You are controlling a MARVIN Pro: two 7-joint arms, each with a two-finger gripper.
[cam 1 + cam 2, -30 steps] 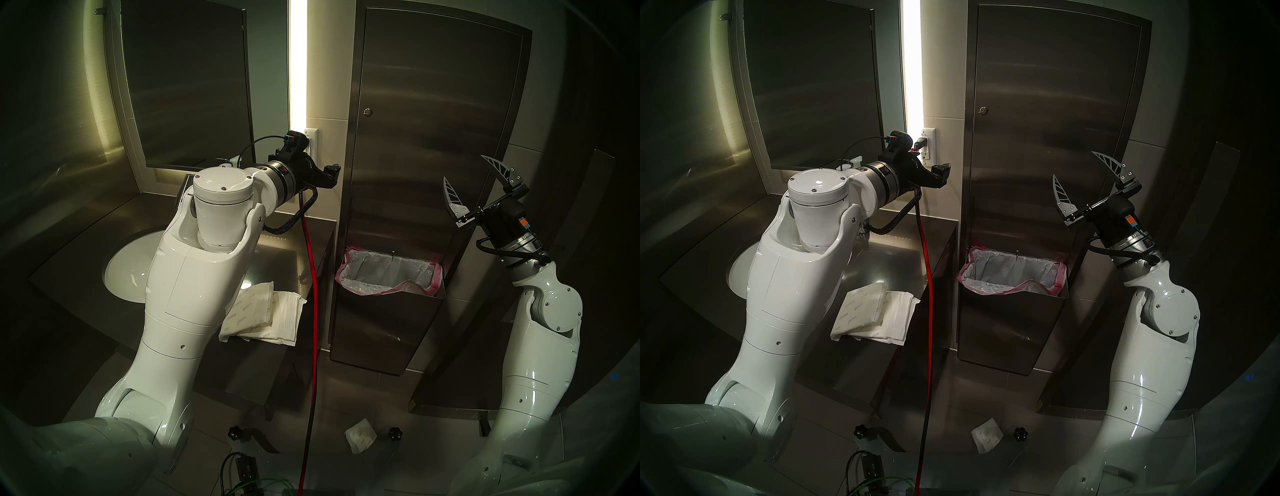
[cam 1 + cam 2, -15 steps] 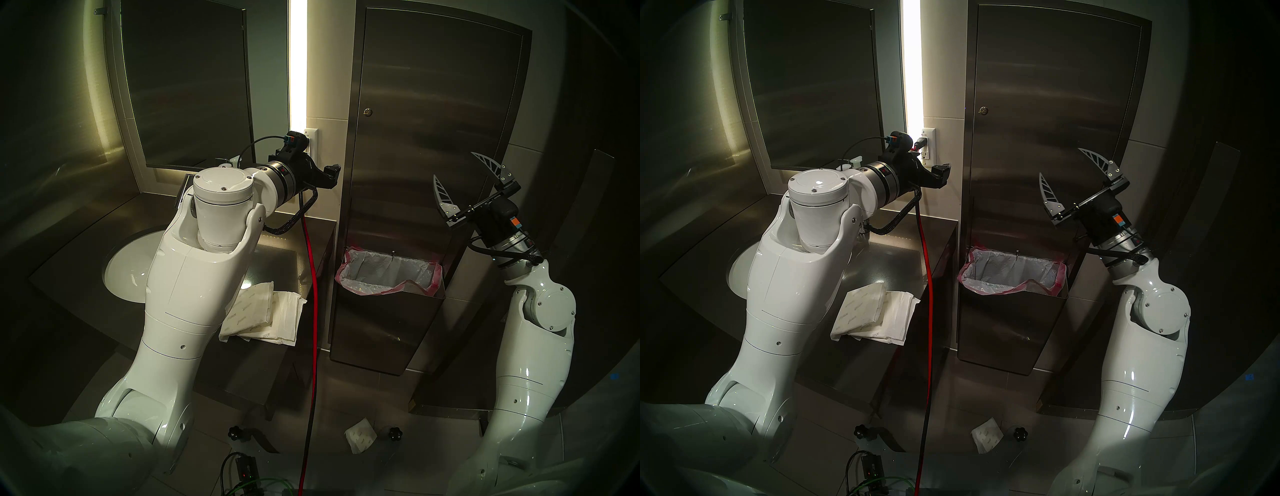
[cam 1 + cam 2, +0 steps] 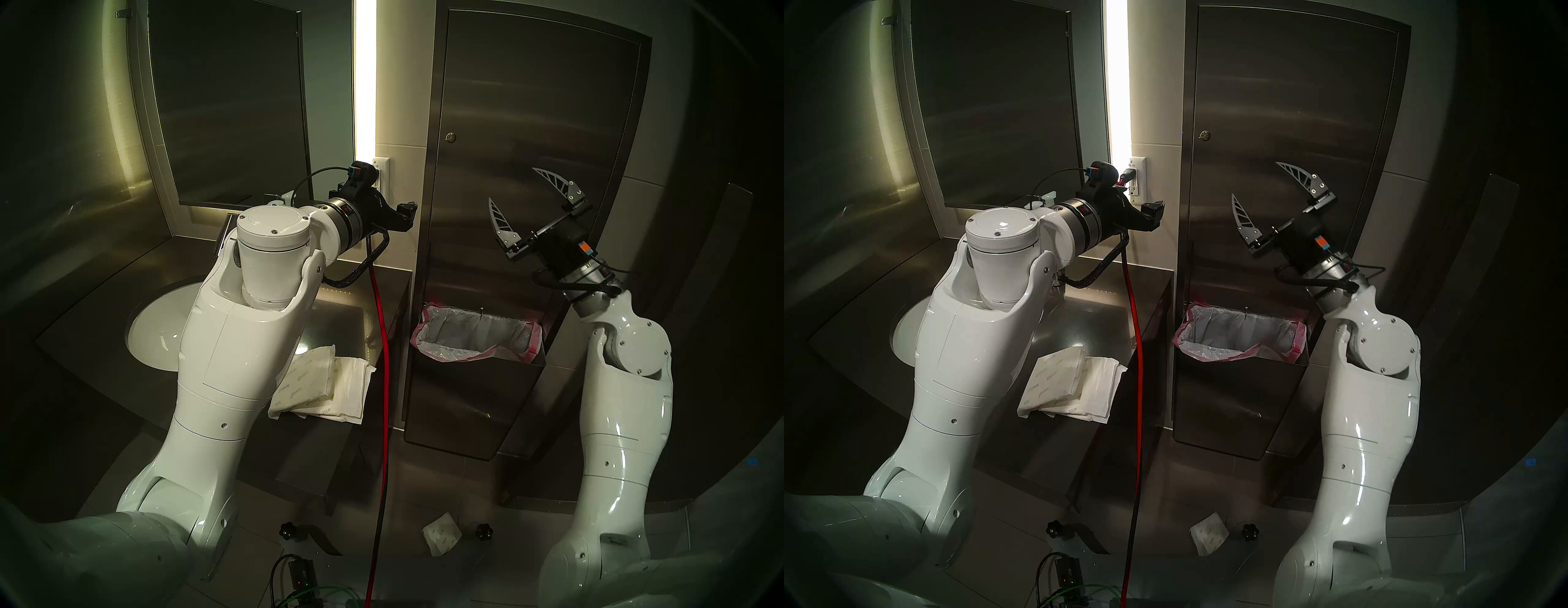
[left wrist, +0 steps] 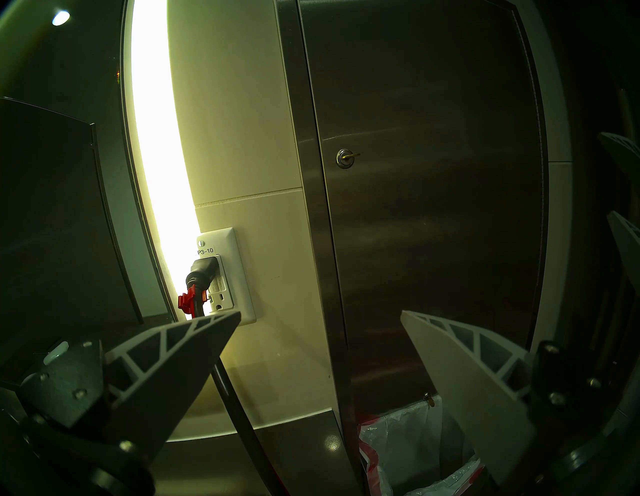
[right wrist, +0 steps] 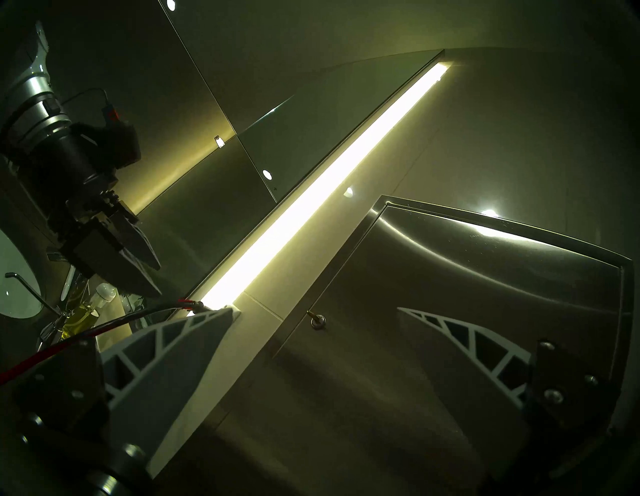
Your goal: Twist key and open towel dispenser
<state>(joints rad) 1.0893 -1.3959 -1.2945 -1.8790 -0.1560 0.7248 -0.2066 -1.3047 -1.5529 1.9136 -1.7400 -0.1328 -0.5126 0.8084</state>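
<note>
The towel dispenser (image 3: pixel 530 106) is a tall brushed-steel wall cabinet and its long door is shut. The small brass key (image 3: pixel 450 136) sits in the round lock near the door's left edge; it also shows in the left wrist view (image 4: pixel 349 157) and the right wrist view (image 5: pixel 313 317). My right gripper (image 3: pixel 512 184) is open and empty, in front of the door, below and to the right of the key. My left gripper (image 4: pixel 320 311) is open and empty, held by the wall left of the dispenser, below the key.
A steel waste bin (image 3: pixel 475 382) with a pink-edged liner hangs under the door. A red cable (image 3: pixel 384 382) runs down from the wall outlet (image 4: pixel 221 277). Folded paper towels (image 3: pixel 322 386) lie on the counter beside the sink (image 3: pixel 148 339). A dark mirror (image 3: pixel 229 106) hangs at the left.
My right arm has moved up and to the left, bringing the open gripper over the dispenser door and closer to the key. The left arm has not moved.
</note>
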